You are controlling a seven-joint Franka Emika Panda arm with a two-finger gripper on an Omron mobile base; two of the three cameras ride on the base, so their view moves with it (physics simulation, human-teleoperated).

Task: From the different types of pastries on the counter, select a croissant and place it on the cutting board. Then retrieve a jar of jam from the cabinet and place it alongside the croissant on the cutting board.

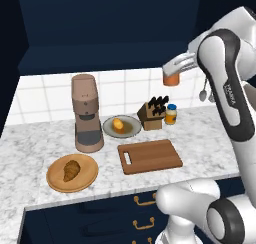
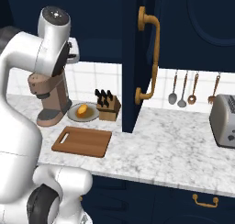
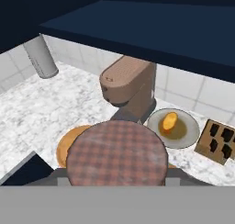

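Left base view shows our hand [image 1: 172, 70] closed on the jar of jam [image 1: 171, 79], high beside the cabinet [image 1: 100, 33]. From there the cutting board [image 1: 149, 156] lies below and slightly left, bare, its long axis across the tabletop [image 1: 205, 133]. The croissant [image 1: 71, 170] sits on the round wooden plate [image 1: 55, 180], left of the board.
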